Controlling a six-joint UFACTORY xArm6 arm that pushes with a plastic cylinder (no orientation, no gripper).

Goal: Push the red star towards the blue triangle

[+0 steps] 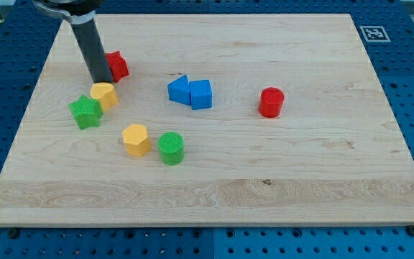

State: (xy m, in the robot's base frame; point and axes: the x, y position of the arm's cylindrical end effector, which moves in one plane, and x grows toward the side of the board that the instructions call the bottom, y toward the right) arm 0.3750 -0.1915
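Observation:
The red star (pixel 118 65) lies near the view's upper left of the wooden board, partly hidden by my rod. My tip (pixel 100 80) rests on the board just left of the star and touches or nearly touches it. The blue triangle (pixel 179 90) lies to the right of the star, near the board's middle. It touches a blue cube (pixel 200 94) on its right side. A yellow block (pixel 104 95) sits right below my tip.
A green star (pixel 85 111) sits left of the yellow block. A yellow hexagon (pixel 136 139) and a green cylinder (pixel 171 148) lie lower down. A red cylinder (pixel 271 102) stands right of the blue pair. The board's left edge (pixel 27 108) is near.

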